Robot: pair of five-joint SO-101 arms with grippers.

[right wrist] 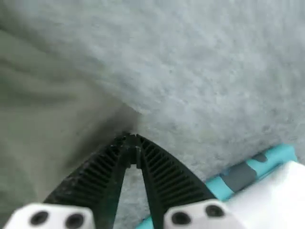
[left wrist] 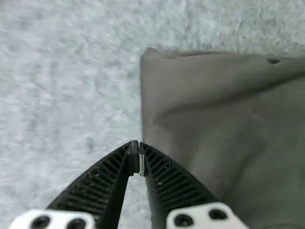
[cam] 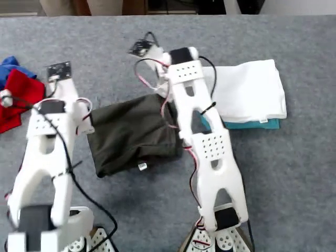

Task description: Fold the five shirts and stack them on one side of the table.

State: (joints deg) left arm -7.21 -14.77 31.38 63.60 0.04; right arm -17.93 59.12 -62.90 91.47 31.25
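The table (cam: 294, 173) is covered in grey felt-like cloth, matt and fuzzy. The olive shirt (cam: 131, 136) is soft, matt, creased cloth; the white shirt (cam: 247, 89) is smoother cloth. The left arm (cam: 47, 147) and right arm (cam: 210, 147) are smooth white plastic with a slight sheen. The left gripper (left wrist: 138, 151) and right gripper (right wrist: 129, 145) have matt black ribbed plastic fingers

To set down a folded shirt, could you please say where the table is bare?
Bare: the table's near right corner, before the white shirt on the teal shirt, and the far strip. Crowded: the middle, left arm and right arm at the olive shirt, and the left edge, red shirt and blue shirt.
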